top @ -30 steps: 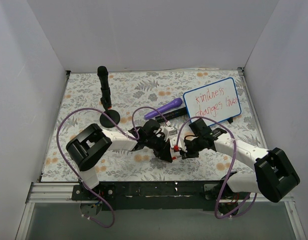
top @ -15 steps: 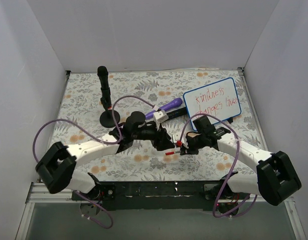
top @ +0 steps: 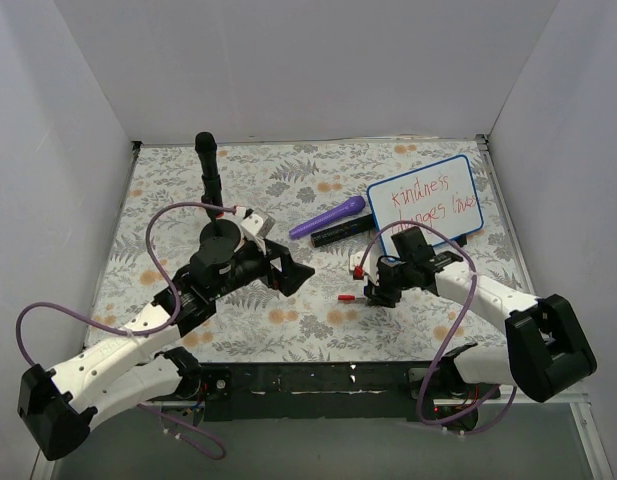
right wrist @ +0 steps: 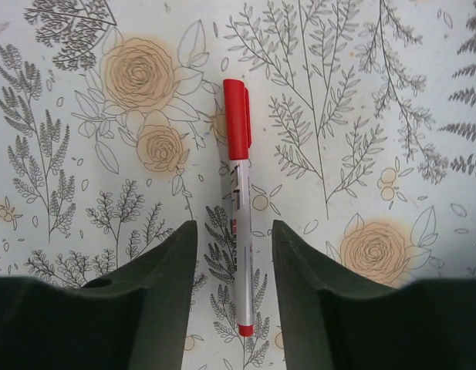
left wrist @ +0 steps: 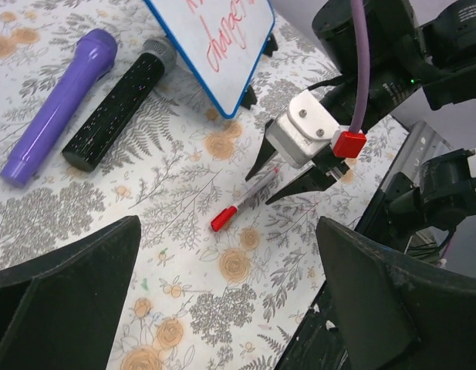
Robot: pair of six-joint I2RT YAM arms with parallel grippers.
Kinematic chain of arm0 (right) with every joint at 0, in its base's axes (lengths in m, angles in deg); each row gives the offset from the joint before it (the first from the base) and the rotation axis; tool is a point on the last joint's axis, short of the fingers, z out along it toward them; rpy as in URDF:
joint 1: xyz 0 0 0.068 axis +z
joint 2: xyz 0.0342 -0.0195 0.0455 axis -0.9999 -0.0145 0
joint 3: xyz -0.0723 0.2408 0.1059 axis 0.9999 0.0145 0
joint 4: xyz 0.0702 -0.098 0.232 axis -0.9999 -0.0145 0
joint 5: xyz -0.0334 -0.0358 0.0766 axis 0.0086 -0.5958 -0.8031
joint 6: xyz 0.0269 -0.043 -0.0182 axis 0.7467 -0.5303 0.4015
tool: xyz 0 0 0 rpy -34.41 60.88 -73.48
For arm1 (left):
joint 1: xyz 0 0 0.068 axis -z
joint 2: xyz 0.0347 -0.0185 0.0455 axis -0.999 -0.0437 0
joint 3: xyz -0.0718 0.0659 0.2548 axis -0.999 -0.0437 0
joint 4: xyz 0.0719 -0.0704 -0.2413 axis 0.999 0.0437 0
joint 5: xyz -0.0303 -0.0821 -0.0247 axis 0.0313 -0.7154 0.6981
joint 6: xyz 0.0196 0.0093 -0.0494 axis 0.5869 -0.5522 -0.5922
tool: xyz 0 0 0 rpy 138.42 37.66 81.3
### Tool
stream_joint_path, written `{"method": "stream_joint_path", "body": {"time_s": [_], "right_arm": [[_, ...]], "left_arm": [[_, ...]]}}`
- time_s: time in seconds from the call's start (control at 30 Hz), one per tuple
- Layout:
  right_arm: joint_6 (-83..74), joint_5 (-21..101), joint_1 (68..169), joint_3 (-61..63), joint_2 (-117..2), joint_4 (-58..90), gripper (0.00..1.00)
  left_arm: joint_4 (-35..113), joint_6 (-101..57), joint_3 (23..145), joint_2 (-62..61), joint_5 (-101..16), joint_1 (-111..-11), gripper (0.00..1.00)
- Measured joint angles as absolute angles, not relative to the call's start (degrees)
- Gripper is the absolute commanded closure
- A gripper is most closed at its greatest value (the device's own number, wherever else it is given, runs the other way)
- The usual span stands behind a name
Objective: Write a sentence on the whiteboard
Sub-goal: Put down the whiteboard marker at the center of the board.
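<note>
**Pen flat on the mat, both grippers off it, board at the far right**

The whiteboard (top: 425, 201) is a smooth, glossy white rectangle with a thin blue frame and rounded corners. It sits at the far right of the mat (top: 168, 180), a flat sheet printed with grey ferns and pale orange roses. The sentence (top: 428, 203) runs across it in two lines of thin red handwriting.

Just left of the board lie a black microphone (top: 340, 232) with a rough dotted body and a grey mesh head, and a smooth purple toy microphone (top: 328, 217) with a rounded tip. They lie side by side. A black stand (top: 210, 190) rises from a round base at the far left.

A slim red pen (right wrist: 238, 208), with a white barrel and a red cap and end plug, lies flat on the mat.

The right gripper (right wrist: 234, 301) hangs over the pen's tail end with its dark, matte fingers partly spread. A gap shows on either side of the barrel, so it grips nothing. The board lies beyond this gripper and a little to its right, near but not touching.

The left gripper (left wrist: 230, 308) is spread wide and empty. It sits left of the pen and well apart from the board.
</note>
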State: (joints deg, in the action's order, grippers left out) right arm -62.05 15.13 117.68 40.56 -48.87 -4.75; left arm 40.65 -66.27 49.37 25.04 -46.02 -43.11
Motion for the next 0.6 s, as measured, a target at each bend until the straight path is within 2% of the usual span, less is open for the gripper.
{"method": "stream_joint_path", "body": {"time_s": [0.07,0.3,0.6], "right_arm": [[-61.26,16.35,117.13,40.56,-49.83,-4.42,0.42],[-60.30,18.04,112.70,40.12,-48.58,-5.60,0.38],[-56.36,21.01,99.67,33.35,-28.93,-11.57,0.24]], "left_arm": [[43.29,-66.60,49.22,26.53,-44.23,-43.13,0.02],[48.02,-69.16,44.21,34.33,-39.70,-43.13,0.02],[51.14,-71.91,43.97,37.44,-33.69,-43.16,0.02]]}}
